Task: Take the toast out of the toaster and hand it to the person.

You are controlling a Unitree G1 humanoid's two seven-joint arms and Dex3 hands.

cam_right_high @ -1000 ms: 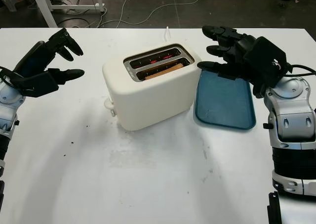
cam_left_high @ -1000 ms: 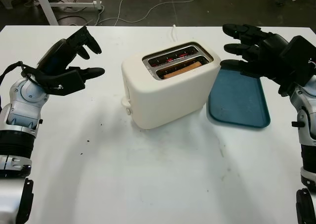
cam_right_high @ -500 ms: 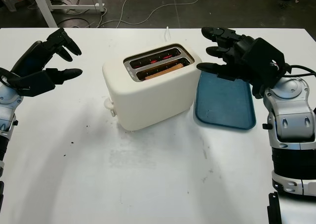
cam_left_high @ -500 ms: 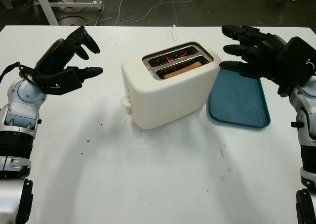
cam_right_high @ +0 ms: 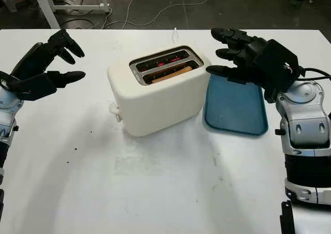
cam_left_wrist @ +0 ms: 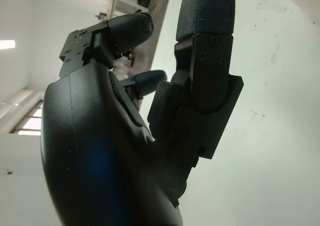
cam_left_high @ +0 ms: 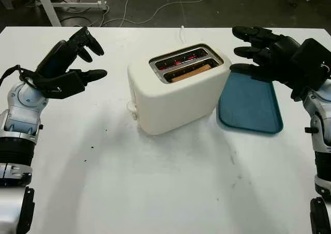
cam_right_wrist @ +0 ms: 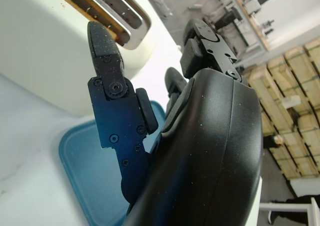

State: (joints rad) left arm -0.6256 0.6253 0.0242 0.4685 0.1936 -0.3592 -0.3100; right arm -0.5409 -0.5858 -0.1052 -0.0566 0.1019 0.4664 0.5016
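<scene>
Toast (cam_left_high: 192, 72) sits in the near slot of the cream toaster (cam_left_high: 176, 92), mid-tabletop (cam_left_high: 170, 182). Left hand (cam_left_high: 67, 66) open, holding nothing, well left of it. Right hand (cam_left_high: 269, 53) open above the blue tray (cam_left_high: 251, 107).

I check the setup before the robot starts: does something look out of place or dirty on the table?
The toaster sits askew to the table edges, its corner right beside the blue tray. Small dark crumbs dot the white table. Nothing looks damaged.
</scene>
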